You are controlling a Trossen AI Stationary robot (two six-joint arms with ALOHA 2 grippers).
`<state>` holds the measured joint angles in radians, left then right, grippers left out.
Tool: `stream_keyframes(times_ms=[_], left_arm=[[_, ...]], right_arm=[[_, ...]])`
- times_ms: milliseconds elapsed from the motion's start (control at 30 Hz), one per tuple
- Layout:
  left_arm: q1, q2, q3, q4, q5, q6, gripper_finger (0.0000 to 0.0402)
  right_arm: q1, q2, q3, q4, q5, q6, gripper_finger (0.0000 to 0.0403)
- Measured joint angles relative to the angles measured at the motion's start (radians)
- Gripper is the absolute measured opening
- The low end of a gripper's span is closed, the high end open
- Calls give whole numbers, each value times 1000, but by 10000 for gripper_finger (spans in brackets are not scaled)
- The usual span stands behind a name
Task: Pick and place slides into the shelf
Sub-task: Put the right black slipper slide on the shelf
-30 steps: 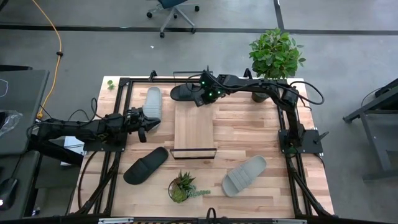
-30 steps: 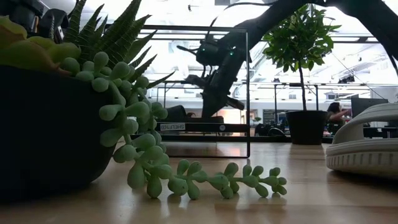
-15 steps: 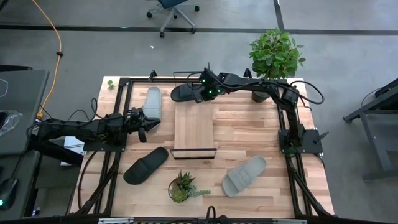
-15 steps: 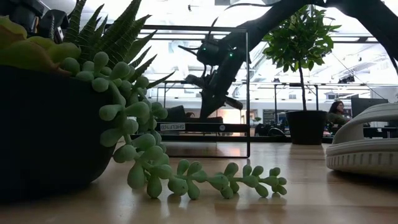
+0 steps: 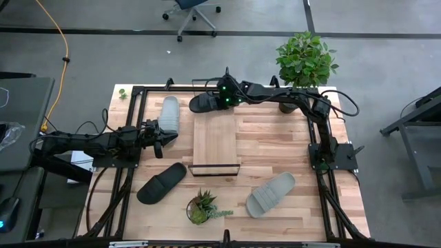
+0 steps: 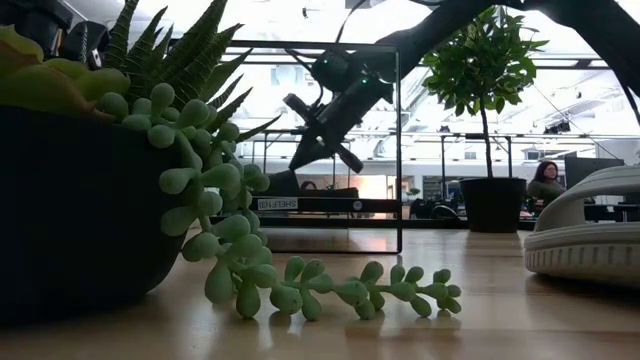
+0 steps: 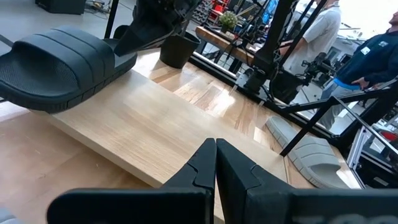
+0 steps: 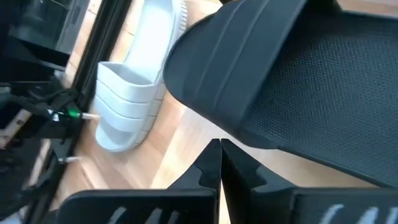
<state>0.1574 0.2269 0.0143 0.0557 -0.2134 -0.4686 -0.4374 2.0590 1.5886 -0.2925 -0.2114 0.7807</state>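
Observation:
The shelf (image 5: pixel 215 141) is a light-wood board with black wire ends, lying mid-table. One black slide (image 5: pixel 201 102) lies at its far end, strap up (image 7: pixel 59 62). My right gripper (image 5: pixel 219 98) hovers shut just above that slide's right end (image 8: pixel 219 146), tipped down toward it (image 6: pixel 300 155). A grey slide (image 5: pixel 169 114) lies left of the shelf. My left gripper (image 5: pixel 162 135) is shut beside it, pointing at the shelf (image 7: pixel 216 146). A second black slide (image 5: pixel 161 182) and a second grey slide (image 5: pixel 271 194) lie near the table's near edge.
A small succulent pot (image 5: pixel 200 207) stands near the near edge between the two near slides. A potted tree (image 5: pixel 303 62) stands at the far right corner. Black frame rails (image 5: pixel 131 138) run along the table's sides. People show in the room beyond (image 7: pixel 373 50).
My right gripper has risen and drawn a little toward the table's far left, tipping its fingers less steeply down. The black slide under it has stayed where it was.

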Motion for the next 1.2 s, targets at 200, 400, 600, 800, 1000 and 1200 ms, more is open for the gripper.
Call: stream_keyframes(times_ms=[200, 400, 600, 800, 1000, 1200], left_arm=[[0, 0, 0, 0, 0, 0, 1], [0, 0, 0, 0, 0, 0, 1], [0, 0, 0, 0, 0, 0, 1], [0, 0, 0, 0, 0, 0, 1], [0, 0, 0, 0, 0, 0, 1], [0, 0, 0, 0, 2, 0, 1]], right_arm=[[0, 0, 0, 1, 37, -3, 0], [0, 0, 0, 23, 80, -3, 0], [0, 0, 0, 47, 106, 0, 0], [0, -1, 0, 51, 96, 7, 0], [9, -1, 0, 48, 9, 57, 0], [13, 31, -1, 51, 3, 79, 0]])
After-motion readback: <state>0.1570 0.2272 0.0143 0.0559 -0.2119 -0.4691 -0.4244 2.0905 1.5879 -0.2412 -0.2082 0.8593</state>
